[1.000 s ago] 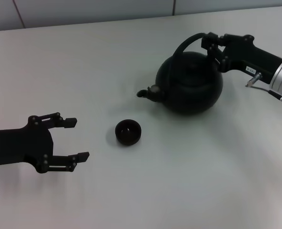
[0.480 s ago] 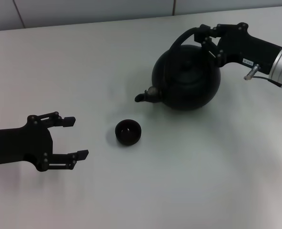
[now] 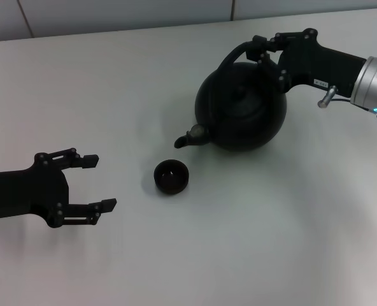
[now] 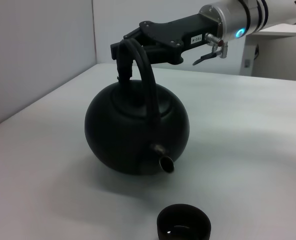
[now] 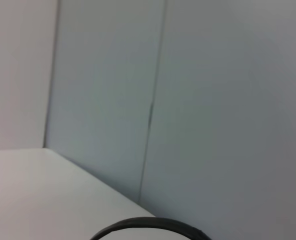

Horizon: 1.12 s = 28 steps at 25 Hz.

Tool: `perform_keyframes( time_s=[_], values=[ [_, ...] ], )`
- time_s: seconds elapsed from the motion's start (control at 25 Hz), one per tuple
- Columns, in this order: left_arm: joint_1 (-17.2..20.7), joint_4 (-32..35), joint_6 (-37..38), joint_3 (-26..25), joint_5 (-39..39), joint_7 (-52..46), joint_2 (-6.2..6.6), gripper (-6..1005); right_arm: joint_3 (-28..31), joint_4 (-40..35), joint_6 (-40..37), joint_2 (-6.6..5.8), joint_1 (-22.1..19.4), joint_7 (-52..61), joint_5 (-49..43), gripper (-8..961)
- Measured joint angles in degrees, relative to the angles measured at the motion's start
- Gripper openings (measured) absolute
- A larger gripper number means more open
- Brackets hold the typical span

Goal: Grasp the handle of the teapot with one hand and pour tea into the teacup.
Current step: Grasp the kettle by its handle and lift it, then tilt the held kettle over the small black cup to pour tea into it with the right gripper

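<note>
1. Since a second ago, the teapot [image 3: 241, 108] has shifted left toward the teacup [image 3: 170, 176], its spout [image 3: 190, 136] now dipping closer to the cup.
2. My right gripper [image 3: 269, 50] is clamped on the handle [image 3: 236, 54], holding the pot clear of the table [image 3: 252, 229].
3. My left gripper [image 3: 94, 182] hovers apart-fingered, well left of the cup.

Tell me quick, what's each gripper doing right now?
Left gripper: open, holding nothing, parked beside the teacup.
Right gripper: shut on the teapot handle.
</note>
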Motion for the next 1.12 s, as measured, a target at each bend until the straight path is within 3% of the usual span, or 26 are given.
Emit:
perform_keyframes(
  time_s=[1.12],
  values=[
    [-0.09, 0.00, -0.47, -0.55, 0.28, -0.23, 0.17, 870, -7.67, -5.66, 0.96, 0.17, 1.05, -0.01, 0.30, 148]
  ],
)
